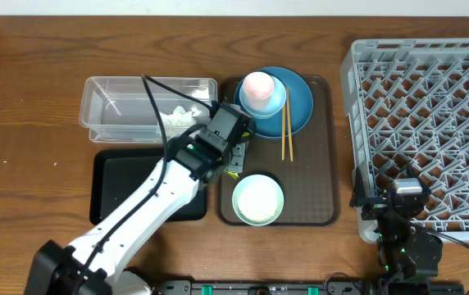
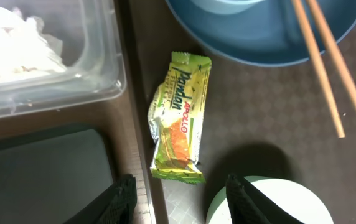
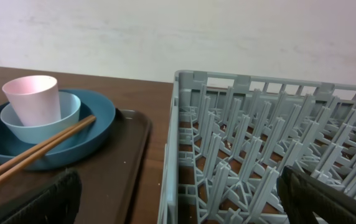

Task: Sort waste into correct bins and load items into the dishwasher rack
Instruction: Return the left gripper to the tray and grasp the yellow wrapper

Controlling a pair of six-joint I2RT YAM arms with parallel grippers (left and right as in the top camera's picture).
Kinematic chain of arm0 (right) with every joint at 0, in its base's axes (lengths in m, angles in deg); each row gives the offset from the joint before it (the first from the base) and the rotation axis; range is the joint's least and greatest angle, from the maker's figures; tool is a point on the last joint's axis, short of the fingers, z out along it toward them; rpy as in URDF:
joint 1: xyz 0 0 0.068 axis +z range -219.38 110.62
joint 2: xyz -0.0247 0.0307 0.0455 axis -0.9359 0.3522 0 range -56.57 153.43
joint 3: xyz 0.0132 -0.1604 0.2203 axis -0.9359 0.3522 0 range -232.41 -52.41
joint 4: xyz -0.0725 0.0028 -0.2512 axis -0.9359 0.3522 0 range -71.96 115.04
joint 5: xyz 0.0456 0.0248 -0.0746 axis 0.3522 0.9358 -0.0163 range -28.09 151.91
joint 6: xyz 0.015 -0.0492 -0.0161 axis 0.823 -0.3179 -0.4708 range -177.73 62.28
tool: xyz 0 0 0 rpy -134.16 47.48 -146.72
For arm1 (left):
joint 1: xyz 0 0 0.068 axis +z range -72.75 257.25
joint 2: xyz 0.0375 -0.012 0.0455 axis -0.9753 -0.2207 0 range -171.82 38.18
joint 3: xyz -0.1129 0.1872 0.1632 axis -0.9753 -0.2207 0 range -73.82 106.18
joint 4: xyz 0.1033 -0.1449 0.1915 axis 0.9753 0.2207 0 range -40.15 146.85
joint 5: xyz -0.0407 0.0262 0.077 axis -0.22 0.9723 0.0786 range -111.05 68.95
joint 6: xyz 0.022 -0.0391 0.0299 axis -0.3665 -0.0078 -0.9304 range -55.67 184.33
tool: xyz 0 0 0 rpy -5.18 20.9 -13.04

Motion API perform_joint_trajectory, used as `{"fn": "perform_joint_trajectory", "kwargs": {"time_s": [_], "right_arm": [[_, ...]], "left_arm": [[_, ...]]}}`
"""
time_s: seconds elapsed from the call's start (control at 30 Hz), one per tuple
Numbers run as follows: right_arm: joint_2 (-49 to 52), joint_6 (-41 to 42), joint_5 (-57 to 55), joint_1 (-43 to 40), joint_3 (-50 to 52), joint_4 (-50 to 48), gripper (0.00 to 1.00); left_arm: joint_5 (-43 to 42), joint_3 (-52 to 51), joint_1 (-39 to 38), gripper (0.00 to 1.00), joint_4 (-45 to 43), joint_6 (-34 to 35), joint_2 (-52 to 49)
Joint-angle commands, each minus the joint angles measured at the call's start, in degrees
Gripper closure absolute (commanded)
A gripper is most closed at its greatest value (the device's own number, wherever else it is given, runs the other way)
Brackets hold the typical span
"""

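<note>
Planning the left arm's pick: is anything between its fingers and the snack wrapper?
Nothing visible. The snack wrapper lies uncovered on the brown tray, ahead of the open left fingers. The mint-green bowl sits close beside one finger.

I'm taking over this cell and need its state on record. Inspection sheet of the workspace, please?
Surface: brown wooden table; rice grains not discernible.
Job's things: yellow-green snack wrapper on the brown serving tray; crumpled white tissue in the clear plastic container; flat black tray, nothing seen inside; small pink cup inside light blue bowl on dark blue plate; wooden chopsticks leaning on the plate; mint-green bowl on the serving tray; grey lattice rack, nothing loaded.
Clutter: nothing seen.
Grippers: left gripper open above the wrapper; right gripper open near the rack.
Cables: black cable crosses the clear container.
Surroundings: white wall.
</note>
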Motion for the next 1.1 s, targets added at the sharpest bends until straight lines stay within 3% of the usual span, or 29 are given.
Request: {"fn": "perform_joint_trajectory", "kwargs": {"time_s": [0.0, 0.7, 1.07], "right_arm": [[-0.4, -0.4, -0.3, -0.3, 0.1, 0.1, 0.01], [-0.4, -0.4, -0.3, -0.3, 0.1, 0.1, 0.01], [-0.4, -0.4, -0.3, -0.3, 0.1, 0.1, 0.01]], "left_arm": [[-1.6, -0.1, -0.1, 0.5, 0.4, 0.5, -1.7], [-1.6, -0.1, -0.2, 0.5, -5.4, 0.2, -11.5], [-1.6, -0.1, -0.2, 0.39, -11.1, -8.4, -15.9]]}}
